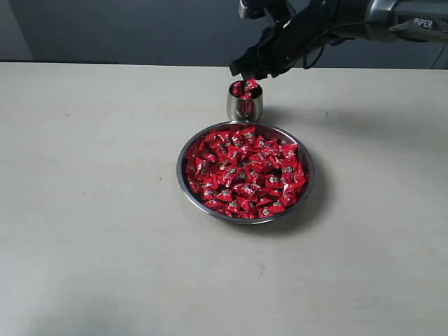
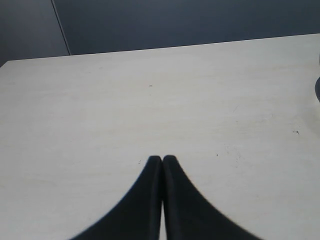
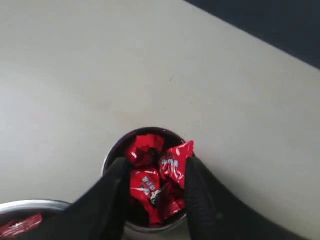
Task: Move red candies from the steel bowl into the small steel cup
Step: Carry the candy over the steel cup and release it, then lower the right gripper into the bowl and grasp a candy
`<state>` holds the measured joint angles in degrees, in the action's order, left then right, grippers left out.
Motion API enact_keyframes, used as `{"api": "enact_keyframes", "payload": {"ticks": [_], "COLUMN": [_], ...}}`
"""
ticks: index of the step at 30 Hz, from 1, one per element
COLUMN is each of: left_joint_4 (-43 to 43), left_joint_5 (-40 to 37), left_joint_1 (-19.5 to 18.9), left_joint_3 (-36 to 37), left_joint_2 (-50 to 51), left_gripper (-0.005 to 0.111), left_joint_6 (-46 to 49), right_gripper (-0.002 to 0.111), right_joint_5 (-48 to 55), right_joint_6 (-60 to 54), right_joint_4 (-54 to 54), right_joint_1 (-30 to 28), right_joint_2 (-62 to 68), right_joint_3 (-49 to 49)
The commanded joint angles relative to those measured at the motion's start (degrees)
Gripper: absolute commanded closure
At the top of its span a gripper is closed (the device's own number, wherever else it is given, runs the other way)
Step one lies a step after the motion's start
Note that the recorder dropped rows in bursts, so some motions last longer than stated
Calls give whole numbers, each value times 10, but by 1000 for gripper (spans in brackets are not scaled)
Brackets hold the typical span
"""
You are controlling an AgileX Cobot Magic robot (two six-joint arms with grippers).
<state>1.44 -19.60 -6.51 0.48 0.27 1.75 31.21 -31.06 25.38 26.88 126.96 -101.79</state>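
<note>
Right wrist view: the right tool (image 3: 156, 164) hangs over the mouth of the small steel cup (image 3: 150, 131). Its two fingers (image 3: 112, 200) are spread to either side and it is released, grasping nothing.
Cup contents: red candies (image 3: 145, 147) are heaped up to the rim and above it. One wrapper stands up between the fingers but does not look pinched.
Exterior view: the cup (image 1: 245, 106) stands upright on the desk (image 1: 91, 210) just beside the far rim of the steel bowl (image 1: 179, 171). Whether the two touch cannot be told.
Bowl contents: most of the red candies (image 1: 245, 171) lie here in a loose, crowded layer.
Left tool: the left tool (image 2: 162, 159) is clenched, its fingers pressed together on nothing, above bare desk.
Handling: each candy is probably very light, with a glossy wrapper that looks slippery and likely crumples under pressure.
Where to grip: across the plump middle of a sweet lying on top of the layer, not by a thin wrapper edge.
Risk: the cup looks nearly full, so another candy may slide off the pile. The cup is narrow and probably light, so a nudge could tip it.
</note>
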Motion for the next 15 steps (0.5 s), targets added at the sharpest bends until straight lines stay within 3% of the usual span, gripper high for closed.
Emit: {"api": "enact_keyframes", "payload": {"ticks": [1, 9, 15], "left_joint_4": [1, 1, 1], "left_joint_5": [3, 3, 3], "left_joint_1": [3, 3, 3], "left_joint_3": [-5, -5, -5], "left_joint_2": [-3, -3, -3], "left_gripper": [106, 106, 106], "left_joint_6": [-1, -1, -1], "right_gripper": [73, 73, 73], "right_joint_5": [25, 180, 109], "right_joint_6": [14, 27, 25], "right_joint_4": [-7, -12, -16], "right_joint_1": [-4, -4, -4], "right_joint_2": [-36, -65, -116], "right_joint_3": [-2, 6, 151]}}
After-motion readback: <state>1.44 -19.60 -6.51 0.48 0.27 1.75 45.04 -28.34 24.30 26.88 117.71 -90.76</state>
